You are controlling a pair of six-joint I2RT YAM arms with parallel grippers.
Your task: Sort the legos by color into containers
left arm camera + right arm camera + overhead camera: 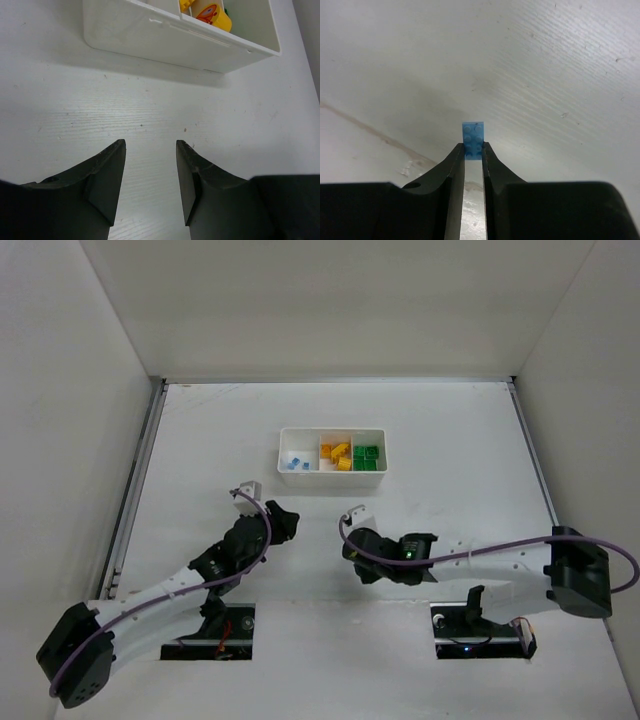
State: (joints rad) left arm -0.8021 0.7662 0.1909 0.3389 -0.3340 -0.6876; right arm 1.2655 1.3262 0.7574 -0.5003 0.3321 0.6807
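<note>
Left pincer (150, 145) sits a bit back from the white tray (165, 42), jaws apart with nothing between them, just bare table (150, 100). The tray's near wall runs across the top. A yellow lego (215, 15) with an orange mark peeks over that wall, with a sliver of green lego (226, 10) right behind it.

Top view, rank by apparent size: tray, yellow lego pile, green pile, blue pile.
1. tray
2. yellow lego pile and green pile: near alike, not ranked
3. blue pile
</note>
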